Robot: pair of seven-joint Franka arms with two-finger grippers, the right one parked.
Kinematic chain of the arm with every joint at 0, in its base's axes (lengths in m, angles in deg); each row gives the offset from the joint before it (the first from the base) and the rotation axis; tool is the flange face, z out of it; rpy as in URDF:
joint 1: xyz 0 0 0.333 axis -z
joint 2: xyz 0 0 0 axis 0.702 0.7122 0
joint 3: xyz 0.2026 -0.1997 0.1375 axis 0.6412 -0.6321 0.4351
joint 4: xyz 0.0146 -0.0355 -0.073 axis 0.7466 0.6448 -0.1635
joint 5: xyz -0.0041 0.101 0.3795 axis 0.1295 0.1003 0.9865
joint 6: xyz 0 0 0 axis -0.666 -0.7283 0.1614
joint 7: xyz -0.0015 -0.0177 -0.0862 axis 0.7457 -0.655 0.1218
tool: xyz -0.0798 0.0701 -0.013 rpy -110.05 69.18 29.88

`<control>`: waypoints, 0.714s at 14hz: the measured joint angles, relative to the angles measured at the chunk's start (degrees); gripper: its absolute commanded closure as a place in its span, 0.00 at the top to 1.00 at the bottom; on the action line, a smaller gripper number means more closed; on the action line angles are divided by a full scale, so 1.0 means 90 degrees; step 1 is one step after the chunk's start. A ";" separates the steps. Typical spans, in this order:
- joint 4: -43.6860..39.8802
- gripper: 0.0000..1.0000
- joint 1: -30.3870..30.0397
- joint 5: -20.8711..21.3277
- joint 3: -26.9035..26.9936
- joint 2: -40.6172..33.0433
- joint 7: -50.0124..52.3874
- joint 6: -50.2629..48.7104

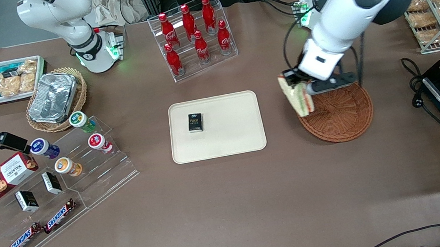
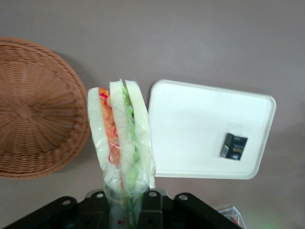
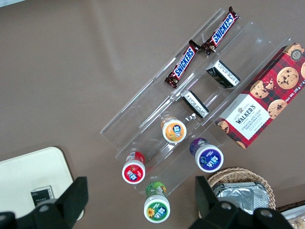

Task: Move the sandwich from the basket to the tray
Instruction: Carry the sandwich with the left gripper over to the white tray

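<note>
Your pincer (image 1: 300,86) grips the triangular white-bread sandwich (image 1: 296,97), lifted over the round reddish-brown wicker basket (image 1: 342,117). Transfer underway; next, carry it over the flat cream rectangular tray (image 1: 223,144) nearby, then lower.

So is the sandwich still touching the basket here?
Apart. In the left wrist view the sandwich, clamped in the gripper, hangs beside the basket.

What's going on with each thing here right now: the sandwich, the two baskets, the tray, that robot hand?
sandwich: lifted, clamped in the jaws
gripper: shut, above the basket's edge nearest the tray
basket: empty
tray: holds one small black box
tan basket: holds a foil container
</note>
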 measured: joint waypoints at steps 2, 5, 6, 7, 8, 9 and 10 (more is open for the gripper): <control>-0.0067 0.00 0.0514 0.0560 -0.0011 0.0184 0.0002 0.0029; -0.0060 0.00 0.1159 0.0939 -0.0027 0.0502 0.0074 0.0405; -0.0046 0.00 0.1283 0.0976 -0.0028 0.0648 0.0074 0.0569; -0.0027 0.00 0.1400 0.0991 -0.0027 0.0819 0.0077 0.0733; 0.0006 0.00 0.1497 0.1000 -0.0026 0.1021 0.0111 0.0930; 0.0053 0.00 0.1558 0.1016 -0.0025 0.1231 0.0133 0.1159; 0.0091 0.00 0.1601 0.1028 -0.0023 0.1452 0.0133 0.1386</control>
